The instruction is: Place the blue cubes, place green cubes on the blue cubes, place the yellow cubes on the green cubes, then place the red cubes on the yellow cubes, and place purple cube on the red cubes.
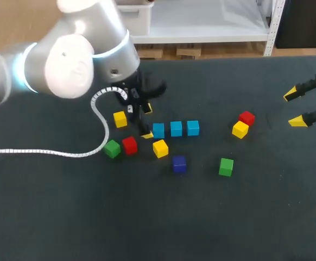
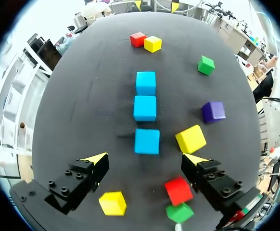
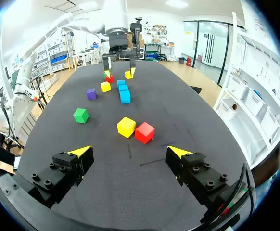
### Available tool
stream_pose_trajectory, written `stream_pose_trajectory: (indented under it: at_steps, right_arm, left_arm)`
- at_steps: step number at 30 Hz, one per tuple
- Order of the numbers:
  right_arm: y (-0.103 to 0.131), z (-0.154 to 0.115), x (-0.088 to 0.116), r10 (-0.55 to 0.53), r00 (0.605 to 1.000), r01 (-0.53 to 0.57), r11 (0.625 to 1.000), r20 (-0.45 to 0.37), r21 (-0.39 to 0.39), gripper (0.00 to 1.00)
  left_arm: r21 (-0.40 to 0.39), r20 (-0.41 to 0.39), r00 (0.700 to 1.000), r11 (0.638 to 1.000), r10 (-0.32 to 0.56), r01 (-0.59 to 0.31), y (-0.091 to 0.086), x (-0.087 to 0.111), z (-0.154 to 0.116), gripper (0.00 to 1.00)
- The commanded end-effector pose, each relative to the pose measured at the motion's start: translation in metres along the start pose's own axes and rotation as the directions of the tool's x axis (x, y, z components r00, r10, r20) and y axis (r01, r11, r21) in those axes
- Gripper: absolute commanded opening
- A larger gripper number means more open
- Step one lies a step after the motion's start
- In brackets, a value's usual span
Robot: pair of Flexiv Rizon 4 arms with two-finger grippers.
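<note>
Three blue cubes (image 1: 176, 128) lie in a row at the table's middle, seen in the left wrist view as a line (image 2: 145, 108) running ahead of my left gripper (image 2: 145, 160). That gripper (image 1: 146, 122) is open, and the nearest blue cube (image 2: 147, 141) sits just ahead of its fingertips, untouched. Around it lie a yellow cube (image 2: 191, 138), a red cube (image 2: 178, 190), a green cube (image 2: 180, 212) and another yellow cube (image 2: 113, 203). The purple cube (image 1: 179, 163) and a second green cube (image 1: 226, 167) are nearer the front. My right gripper (image 1: 295, 109) hangs open and empty at the right.
A yellow cube (image 1: 240, 129) and a red cube (image 1: 247, 118) touch each other right of the blue row; in the right wrist view they (image 3: 126, 127) lie ahead of the open right gripper (image 3: 129, 153). A white cable (image 1: 65, 152) trails from the left arm over the table.
</note>
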State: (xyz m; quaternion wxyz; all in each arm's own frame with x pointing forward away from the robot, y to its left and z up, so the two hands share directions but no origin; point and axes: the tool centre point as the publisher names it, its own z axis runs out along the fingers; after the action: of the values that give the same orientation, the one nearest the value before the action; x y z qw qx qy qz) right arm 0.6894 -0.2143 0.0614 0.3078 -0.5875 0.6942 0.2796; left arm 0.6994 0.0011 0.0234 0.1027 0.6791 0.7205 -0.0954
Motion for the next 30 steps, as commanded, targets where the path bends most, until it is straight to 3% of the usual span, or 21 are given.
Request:
stream_pose_trajectory:
  at_steps: [1, 4, 7, 10, 13, 14, 16, 18, 23, 29, 30]
  right_arm:
    - [-0.001, 0.001, 0.0, -0.001, 1.0, 0.001, 1.0, 0.001, 0.0, 1.0]
    - [-0.001, 0.001, 0.0, -0.001, 1.0, 0.001, 1.0, 0.001, 0.0, 1.0]
    - [-0.001, 0.001, 0.0, -0.001, 1.0, 0.001, 1.0, 0.001, 0.0, 1.0]
    - [-0.001, 0.001, 0.0, -0.001, 1.0, 0.001, 1.0, 0.001, 0.0, 1.0]
    - [-0.001, 0.001, 0.0, -0.001, 1.0, 0.001, 1.0, 0.001, 0.0, 1.0]
    - [-0.001, 0.001, 0.0, -0.001, 1.0, 0.001, 1.0, 0.001, 0.0, 1.0]
    - [-0.001, 0.001, 0.0, -0.001, 1.0, 0.001, 1.0, 0.001, 0.0, 1.0]
    - [-0.001, 0.001, 0.0, -0.001, 1.0, 0.001, 1.0, 0.001, 0.0, 1.0]
    - [-0.001, 0.001, 0.0, -0.001, 1.0, 0.001, 1.0, 0.001, 0.0, 1.0]
    - [-0.001, 0.001, 0.0, -0.001, 1.0, 0.001, 1.0, 0.001, 0.0, 1.0]
    - [-0.001, 0.001, 0.0, -0.001, 1.0, 0.001, 1.0, 0.001, 0.0, 1.0]
  left_arm:
    - [-0.045, 0.006, 1.0, 0.999, -0.03, 0.03, -0.022, 0.017, -0.029, 1.0]
    - [-0.067, 0.014, 0.999, 0.996, -0.05, 0.051, -0.031, 0.027, -0.043, 1.0]
    - [-0.086, 0.015, 1.0, 0.996, -0.009, 0.01, -0.04, 0.039, -0.054, 1.0]
    - [-0.048, 0.021, 0.991, 0.991, 0.129, -0.128, -0.045, 0.05, -0.061, 1.0]
    - [-0.018, 0.02, 0.963, 0.964, 0.267, -0.267, -0.049, 0.063, -0.067, 1.0]
    - [-0.015, 0.047, 0.943, 0.944, 0.329, -0.329, -0.05, 0.067, -0.07, 1.0]
    - [-0.013, 0.032, 0.919, 0.92, 0.392, -0.392, -0.05, 0.074, -0.076, 1.0]
    - [-0.005, 0.022, 0.875, 0.875, 0.484, -0.484, -0.049, 0.079, -0.08, 1.0]
    - [0.072, -0.012, 0.799, 0.797, 0.602, -0.6, -0.042, 0.088, -0.077, 1.0]
    - [0.119, -0.022, 0.684, 0.682, 0.729, -0.722, -0.039, 0.088, -0.063, 1.0]
    - [0.119, -0.012, 0.68, 0.677, 0.733, -0.727, -0.039, 0.089, -0.061, 1.0]
